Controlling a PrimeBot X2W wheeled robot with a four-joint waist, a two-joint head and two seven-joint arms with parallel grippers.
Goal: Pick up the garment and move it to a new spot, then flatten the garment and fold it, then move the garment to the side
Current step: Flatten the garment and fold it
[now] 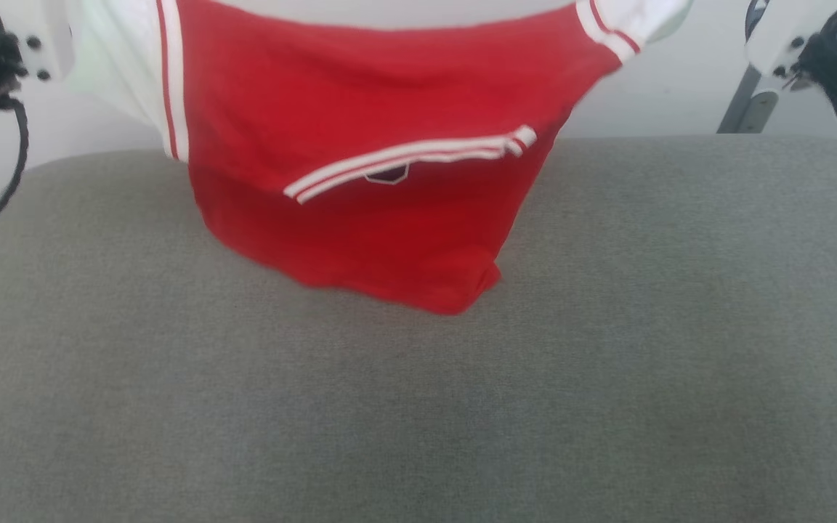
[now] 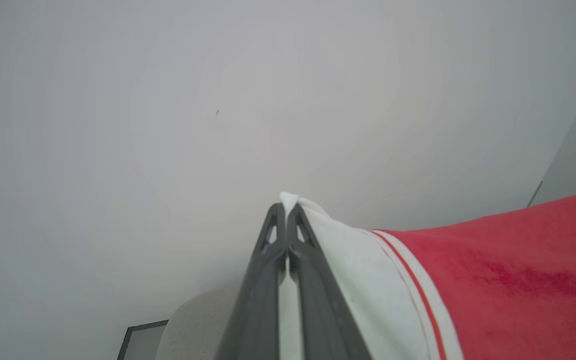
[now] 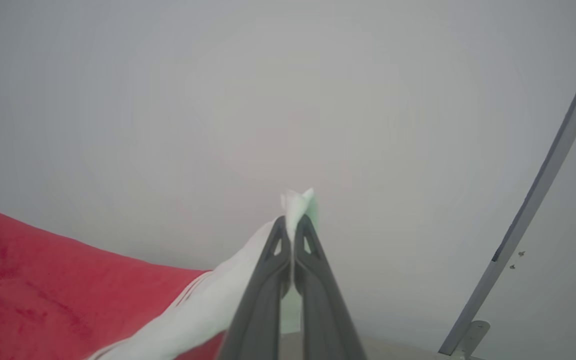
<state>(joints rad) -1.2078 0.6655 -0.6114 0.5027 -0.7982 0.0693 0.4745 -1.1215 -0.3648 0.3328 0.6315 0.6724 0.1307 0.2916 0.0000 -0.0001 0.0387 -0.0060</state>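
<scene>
The red garment [image 1: 360,181] hangs stretched between my two arms above the far part of the grey table [image 1: 418,378], and its lower hem hangs free above the cloth surface. White cuff panels with thin red stripes show at both upper corners. My left gripper [image 2: 285,212] is shut on the white cuff [image 2: 368,280], a tuft of which pokes out past the fingertips. My right gripper [image 3: 292,225] is shut on the other white cuff [image 3: 208,305], pinched between its dark fingers. The red body [image 3: 58,290] slopes away to the left in the right wrist view.
A pale wall [image 1: 680,94] stands behind the table. A grey metal rail [image 3: 543,185] leans at the right, also seen as a rail [image 1: 749,109] in the head view. The wide near half of the grey table lies below the garment.
</scene>
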